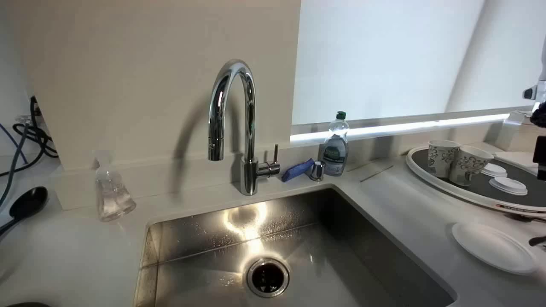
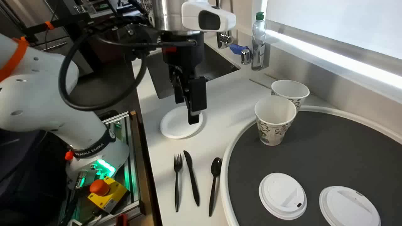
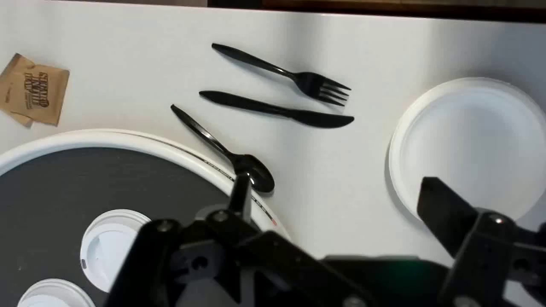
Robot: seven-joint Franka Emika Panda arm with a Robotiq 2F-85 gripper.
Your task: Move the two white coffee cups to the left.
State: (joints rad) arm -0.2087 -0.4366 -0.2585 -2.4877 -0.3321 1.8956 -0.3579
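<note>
Two white paper cups with a dark swirl print stand upright, side by side at the round tray's edge. In an exterior view, the nearer cup [image 2: 274, 121] partly hides the farther cup [image 2: 290, 89]. They also show in an exterior view, one cup [image 1: 442, 158] at the back and the other cup [image 1: 470, 165] in front. My gripper [image 2: 187, 108] hangs above the counter near the flat white plate, apart from the cups. In the wrist view, the gripper [image 3: 337, 183] has its fingers wide apart with nothing between them. The cups do not show clearly in the wrist view.
The round dark tray [image 2: 314, 157] has a raised white rim and holds white lids [image 2: 282, 196]. A white plate [image 2: 180, 122], black fork [image 2: 177, 179], knife [image 2: 192, 179] and spoon [image 2: 215, 185] lie on the counter. A soap bottle [image 2: 258, 40] stands near the sink [image 1: 239, 230].
</note>
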